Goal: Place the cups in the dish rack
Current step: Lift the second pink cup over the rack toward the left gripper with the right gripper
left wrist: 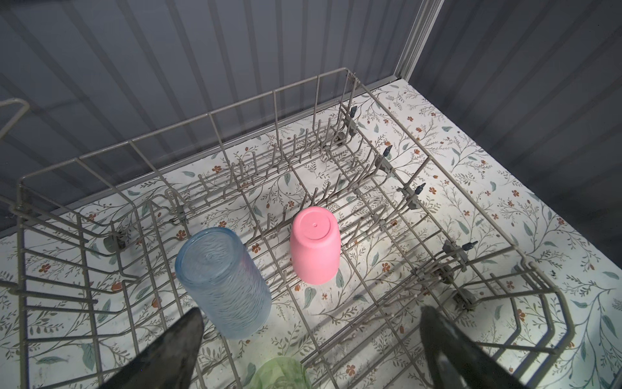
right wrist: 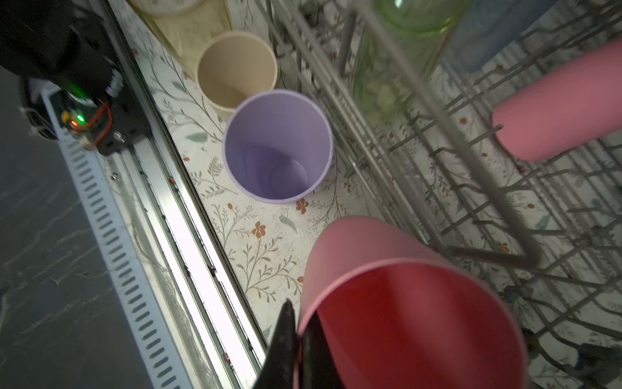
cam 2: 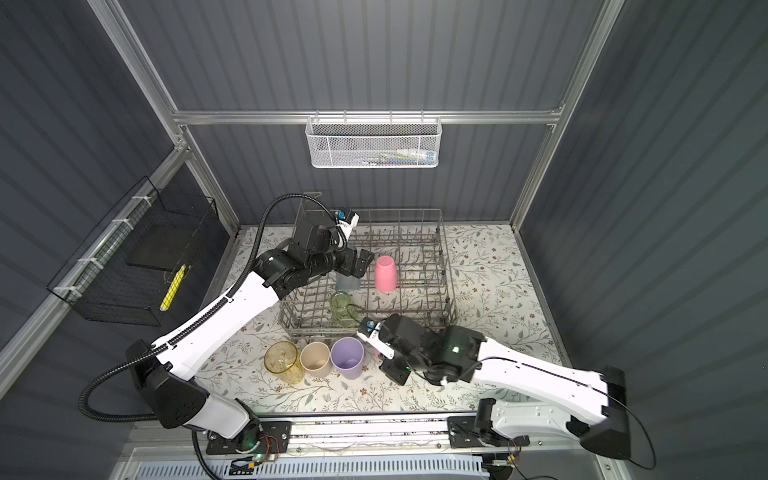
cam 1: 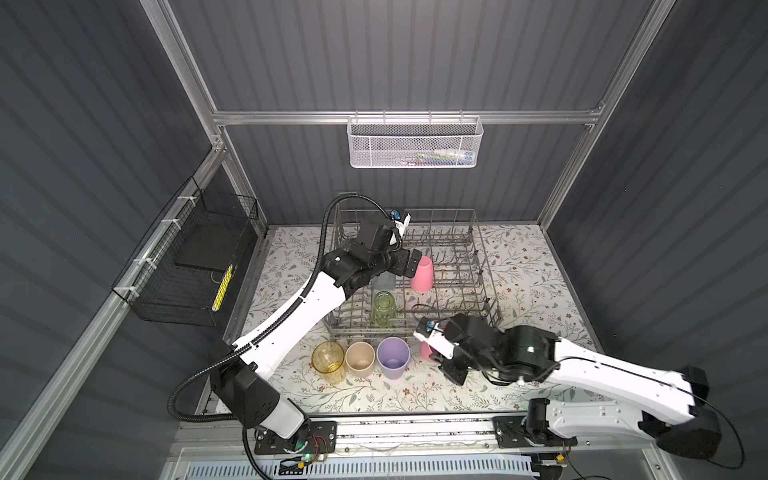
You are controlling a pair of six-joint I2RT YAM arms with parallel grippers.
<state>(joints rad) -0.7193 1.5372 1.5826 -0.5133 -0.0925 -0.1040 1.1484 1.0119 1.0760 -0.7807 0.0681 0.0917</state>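
While the right gripper [right wrist: 296, 323] is clamped on the rim of a pink cup [right wrist: 404, 303] just in front of the dish rack [cam 1: 453, 291], the left gripper [left wrist: 311, 320] hangs over the rack, jaws spread wide, holding nothing. Inside the rack: second pink cup [left wrist: 314, 246] and blue-grey cup [left wrist: 222, 283], both bottom-up; green cup [cam 1: 383, 309] near the front edge. On the desk [cam 1: 374, 399] in front of the rack: yellow cup [cam 1: 328, 361], beige cup [cam 1: 360, 359], lavender cup [cam 1: 393, 357], all upright.

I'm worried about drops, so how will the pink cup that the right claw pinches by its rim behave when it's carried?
Probably light and stiff: the pink cup looks thin-walled and plastic. The right claw grips only one side of the rim, so it may pivot or sag. Its smooth wall could slip.
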